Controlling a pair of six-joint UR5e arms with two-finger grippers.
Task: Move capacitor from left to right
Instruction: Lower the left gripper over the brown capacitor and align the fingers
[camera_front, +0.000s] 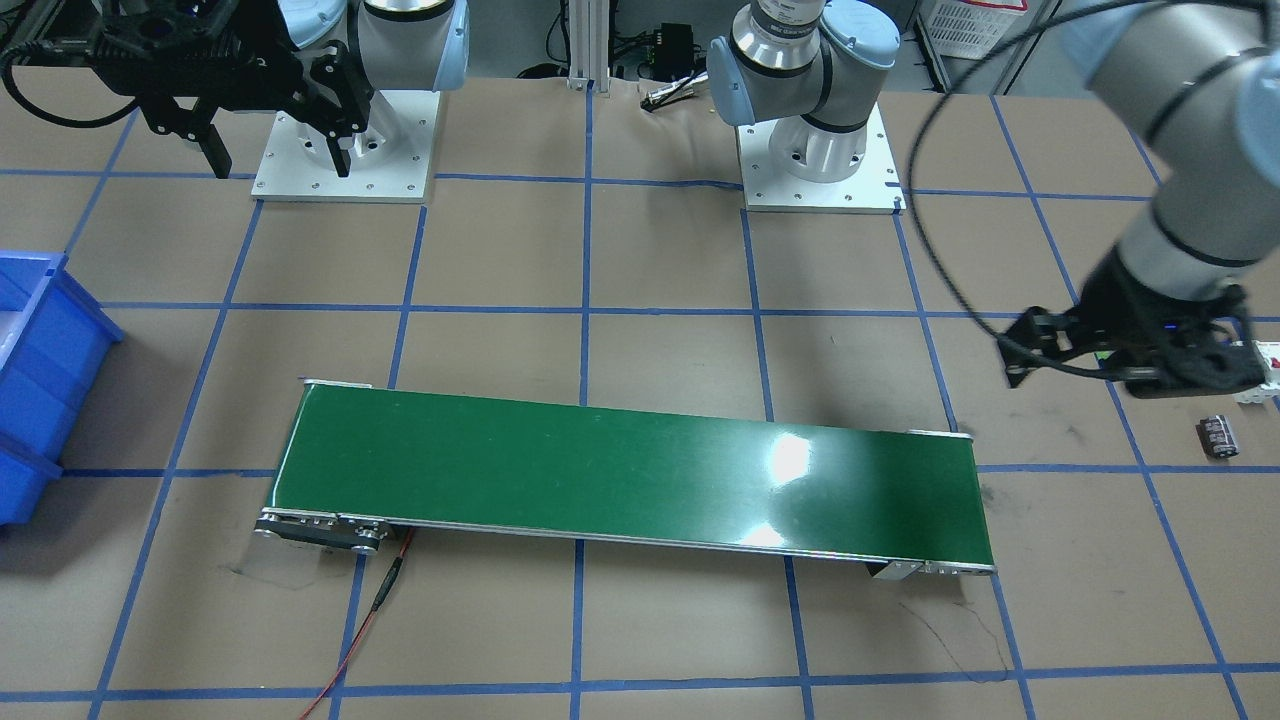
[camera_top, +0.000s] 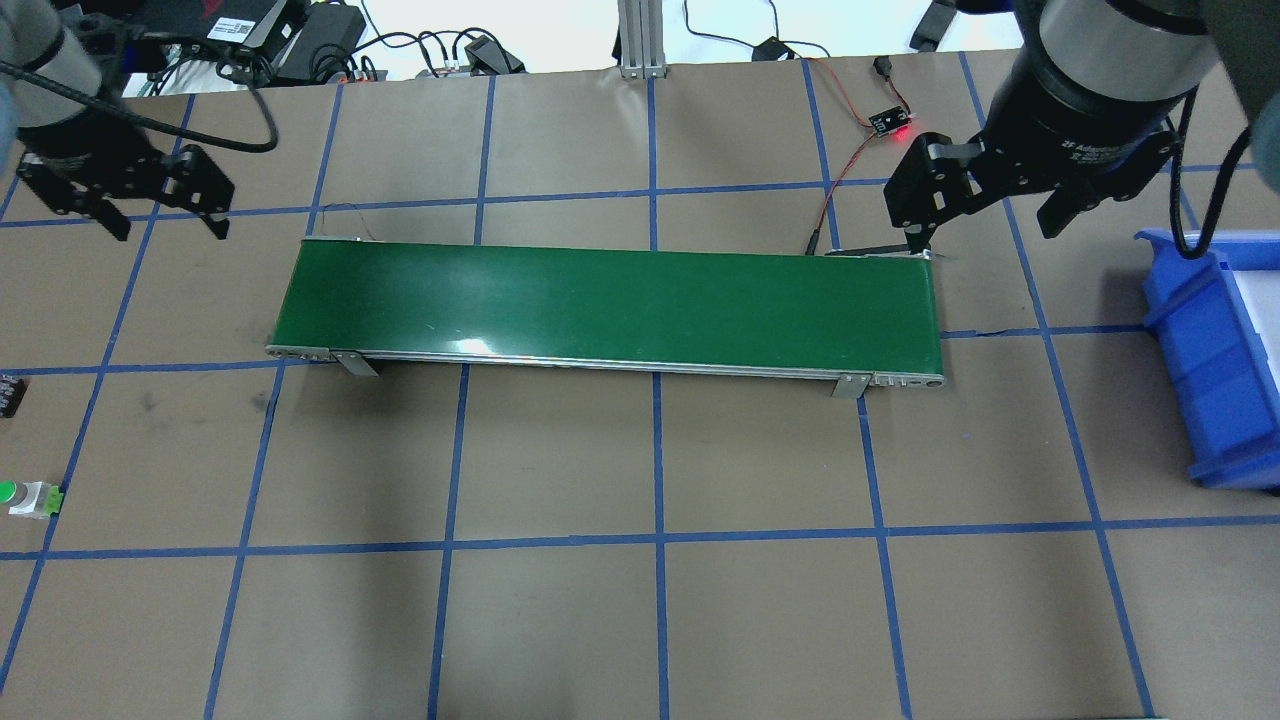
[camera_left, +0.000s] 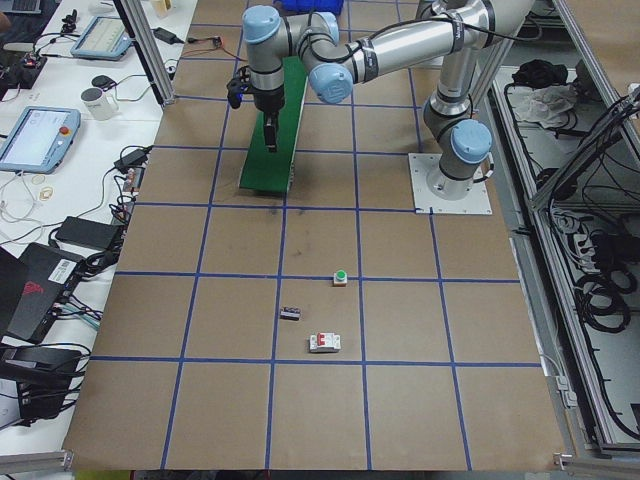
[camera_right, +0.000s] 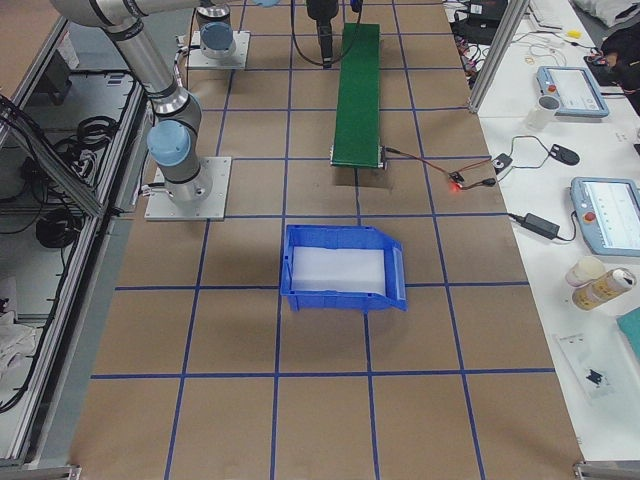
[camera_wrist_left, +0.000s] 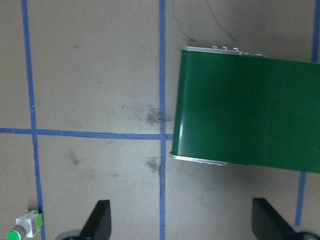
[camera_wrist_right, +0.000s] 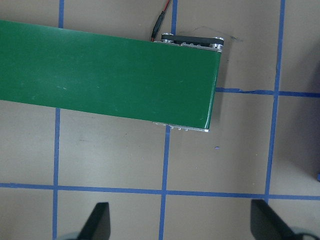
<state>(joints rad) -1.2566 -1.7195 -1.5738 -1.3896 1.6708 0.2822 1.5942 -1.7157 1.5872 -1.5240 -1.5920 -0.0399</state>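
The capacitor (camera_front: 1218, 437) is a small black stubby part with grey markings, lying on the brown table beyond the left end of the green conveyor belt (camera_front: 630, 470). It also shows at the overhead view's left edge (camera_top: 8, 393) and in the left side view (camera_left: 291, 315). My left gripper (camera_top: 165, 228) is open and empty, held above the table near the belt's left end, apart from the capacitor. Its wrist view shows both fingers (camera_wrist_left: 100, 222) spread, with no capacitor in view. My right gripper (camera_top: 985, 232) is open and empty above the belt's right end.
A white breaker with red marks (camera_left: 323, 343) and a white part with a green cap (camera_top: 25, 497) lie near the capacitor. A blue bin (camera_top: 1215, 360) stands at the table's right end. A red-lit sensor board (camera_top: 885, 123) with wires lies behind the belt.
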